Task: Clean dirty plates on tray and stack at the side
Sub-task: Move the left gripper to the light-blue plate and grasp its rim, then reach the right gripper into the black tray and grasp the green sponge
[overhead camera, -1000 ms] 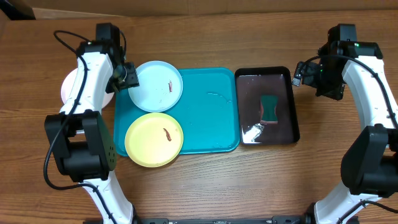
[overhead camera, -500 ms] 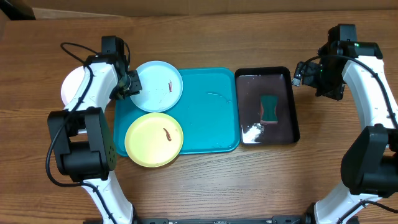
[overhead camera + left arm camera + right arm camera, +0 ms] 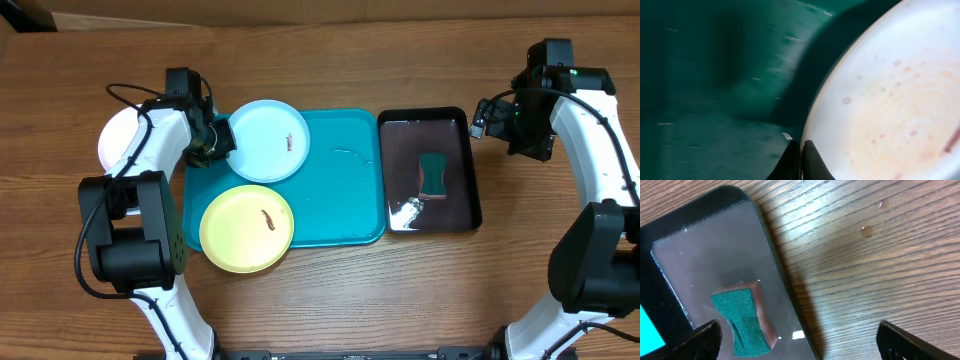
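Pinching light cyan plate [image 3: 268, 140], left fingers [image 3: 788, 166]

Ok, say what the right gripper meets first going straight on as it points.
The open right gripper would likely meet the side rim of the black tray, or the table just beside it; depth is unclear.

1. The right gripper [image 3: 797, 326] shows two dark fingers [image 3: 700, 340] at the lower corners, spread wide.
2. A wet black tray [image 3: 700, 250] has its edge running between them.
3. A green sponge [image 3: 740, 322] lies in it, just beside the finger on the view's left.
4. Outside that finger is a sliver of turquoise tray [image 3: 650, 330].
5. Beyond the other finger, droplets [image 3: 866, 230] dot the wooden table [image 3: 865, 280].
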